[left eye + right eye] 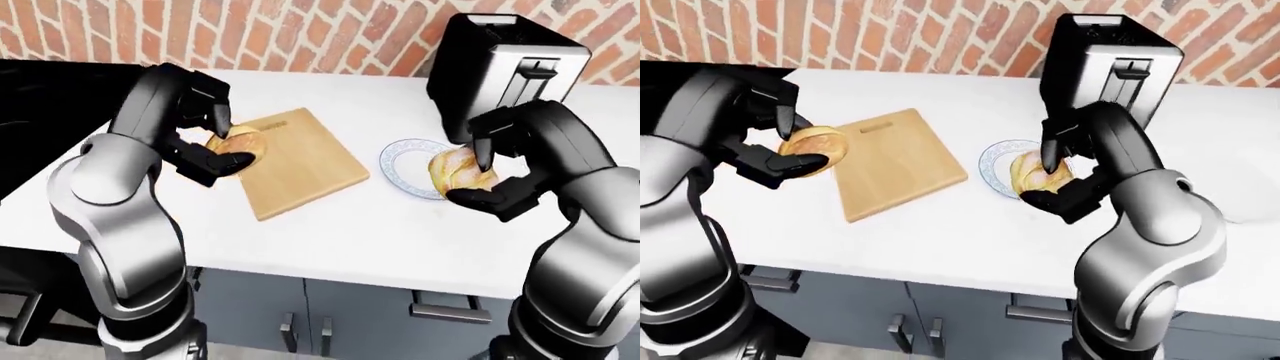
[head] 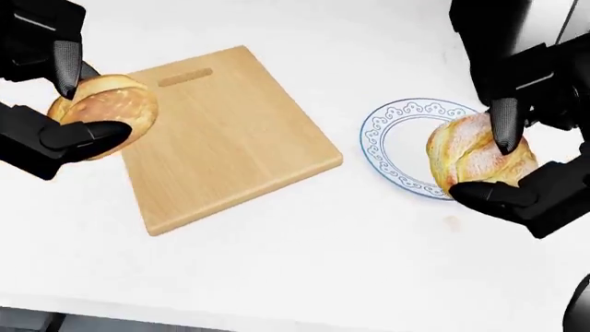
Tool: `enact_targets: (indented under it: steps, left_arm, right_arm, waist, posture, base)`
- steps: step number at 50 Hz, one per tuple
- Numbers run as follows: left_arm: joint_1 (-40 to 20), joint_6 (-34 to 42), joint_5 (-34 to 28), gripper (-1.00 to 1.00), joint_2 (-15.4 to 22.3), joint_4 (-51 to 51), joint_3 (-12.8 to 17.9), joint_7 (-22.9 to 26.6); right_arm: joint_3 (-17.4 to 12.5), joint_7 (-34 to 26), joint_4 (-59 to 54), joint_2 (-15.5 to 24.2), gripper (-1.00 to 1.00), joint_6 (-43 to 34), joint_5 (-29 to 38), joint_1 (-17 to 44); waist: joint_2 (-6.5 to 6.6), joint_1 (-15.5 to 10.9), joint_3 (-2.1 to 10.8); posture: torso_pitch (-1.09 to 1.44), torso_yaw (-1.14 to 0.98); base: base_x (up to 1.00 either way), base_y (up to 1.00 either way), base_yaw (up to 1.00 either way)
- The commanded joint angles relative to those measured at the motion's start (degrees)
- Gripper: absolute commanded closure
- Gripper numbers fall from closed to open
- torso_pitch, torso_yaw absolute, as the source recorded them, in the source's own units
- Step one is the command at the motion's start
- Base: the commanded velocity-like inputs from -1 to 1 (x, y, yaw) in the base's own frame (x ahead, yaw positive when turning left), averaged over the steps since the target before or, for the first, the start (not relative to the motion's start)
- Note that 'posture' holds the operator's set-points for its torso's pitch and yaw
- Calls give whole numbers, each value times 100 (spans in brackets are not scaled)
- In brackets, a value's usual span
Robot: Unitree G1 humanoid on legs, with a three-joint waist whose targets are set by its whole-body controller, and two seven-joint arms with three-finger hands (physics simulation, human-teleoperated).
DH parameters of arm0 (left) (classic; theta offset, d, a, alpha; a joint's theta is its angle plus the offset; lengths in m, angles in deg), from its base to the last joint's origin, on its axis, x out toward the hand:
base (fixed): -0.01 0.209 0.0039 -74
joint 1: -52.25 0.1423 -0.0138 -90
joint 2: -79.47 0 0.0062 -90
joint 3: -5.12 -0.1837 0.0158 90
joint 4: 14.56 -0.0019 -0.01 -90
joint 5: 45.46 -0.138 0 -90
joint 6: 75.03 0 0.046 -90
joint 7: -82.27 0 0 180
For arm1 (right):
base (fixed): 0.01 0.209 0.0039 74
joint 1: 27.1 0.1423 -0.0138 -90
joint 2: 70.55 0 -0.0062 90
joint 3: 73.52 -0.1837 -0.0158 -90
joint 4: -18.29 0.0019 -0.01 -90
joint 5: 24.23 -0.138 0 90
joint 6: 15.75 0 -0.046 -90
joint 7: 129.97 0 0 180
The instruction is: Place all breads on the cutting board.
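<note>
A wooden cutting board (image 2: 226, 131) lies on the white counter, left of centre in the head view. My left hand (image 2: 69, 107) is shut on a round golden bun (image 2: 106, 111), held just off the board's left edge. My right hand (image 2: 505, 169) is shut on a pale crusty bread roll (image 2: 475, 159), held over the right part of a blue-patterned plate (image 2: 392, 142). Whether either bread touches the surface beneath cannot be told.
A black toaster (image 1: 505, 64) stands on the counter beyond the plate, against a red brick wall (image 1: 300, 30). A dark stove area (image 1: 50, 97) lies at the counter's left. Grey cabinet doors (image 1: 330, 322) run below the counter edge.
</note>
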State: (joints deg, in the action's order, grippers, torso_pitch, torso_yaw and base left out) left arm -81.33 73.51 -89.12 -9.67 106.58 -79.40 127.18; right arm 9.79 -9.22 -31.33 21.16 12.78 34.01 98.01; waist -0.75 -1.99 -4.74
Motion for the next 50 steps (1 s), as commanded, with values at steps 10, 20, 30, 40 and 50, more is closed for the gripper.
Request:
enact_targets:
  steps: [10, 20, 30, 40, 50]
  left_arm:
    - [-123, -229, 140, 100, -46, 96, -132, -53]
    - [-80, -247, 120, 100, -76, 116, -155, -49]
    - [-65, -264, 113, 100, -83, 135, -155, -27]
    - [-89, -284, 88, 100, -123, 105, -197, -22]
    - [-57, -350, 119, 100, -153, 72, -180, -64]
  right_arm:
    - [-170, 361, 196, 120, 100, 39, -36, 143]
    - [-151, 462, 190, 133, 100, 14, -130, 104]
    - [-153, 507, 206, 117, 100, -52, -173, 112]
    - [-150, 461, 217, 179, 100, -179, -151, 174]
    - [-158, 544, 299, 156, 100, -231, -295, 64]
  waist:
    - [152, 174, 444]
    - [-53, 240, 385]
    - [398, 258, 395]
    - [256, 185, 302]
    - [301, 201, 325]
  posture:
    - [0, 0]
    - [0, 0]
    - [0, 0]
    - [0, 0]
    - [0, 0]
  base:
    - [0, 1, 0]
    - [0, 39, 0]
    - [0, 30, 0]
    - [11, 0, 0]
    - [12, -8, -35]
